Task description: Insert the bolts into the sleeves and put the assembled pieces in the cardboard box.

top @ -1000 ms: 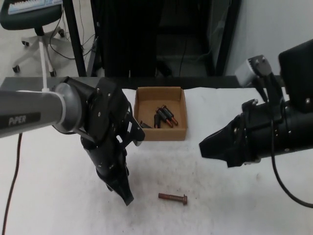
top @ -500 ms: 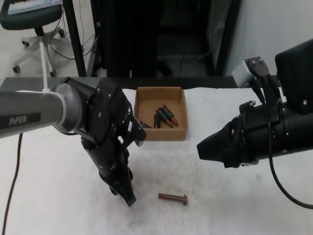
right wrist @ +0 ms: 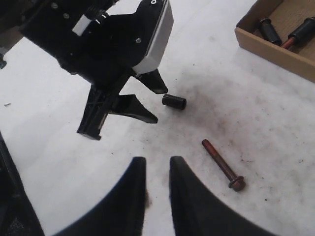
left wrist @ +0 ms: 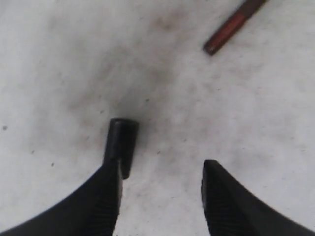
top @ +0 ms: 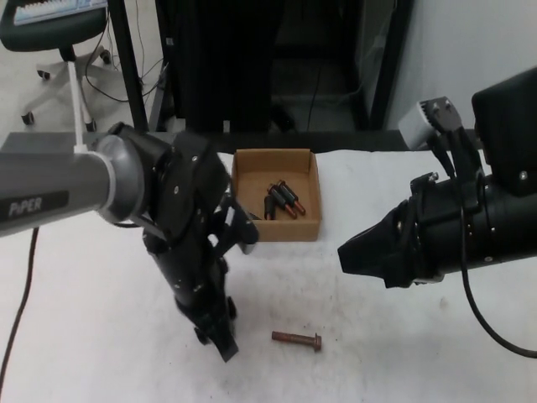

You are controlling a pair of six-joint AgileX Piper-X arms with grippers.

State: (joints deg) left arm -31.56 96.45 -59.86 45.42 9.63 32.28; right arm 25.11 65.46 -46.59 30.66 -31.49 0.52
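Observation:
A black sleeve [left wrist: 122, 142] lies on the white cloth, right at one fingertip of my open left gripper [left wrist: 162, 167], outside the gap. That gripper [top: 225, 348] points down close over the cloth. From the right wrist view the sleeve [right wrist: 174, 102] sits just past the left gripper [right wrist: 160, 104]. The copper-coloured bolt [top: 296, 338] lies flat a little to its right, also seen as bolt [right wrist: 222, 164] and bolt [left wrist: 234, 27]. My right gripper [top: 348, 256] hovers right of centre; a narrow empty gap separates its fingers [right wrist: 135, 196]. The cardboard box [top: 277, 231] holds several assembled pieces [top: 284, 199].
The box's near wall [right wrist: 275, 49] stands behind the bolt, mid-bench. An office chair [top: 50, 34] and dark frame posts [top: 134, 75] stand beyond the bench's far edge. White cloth stretches bare on the left [top: 84, 319] and in front of the right arm.
My left gripper has come down and shifted slightly right, toward the bolt. The right arm edged a little left, then stayed. Bolt and box have not moved.

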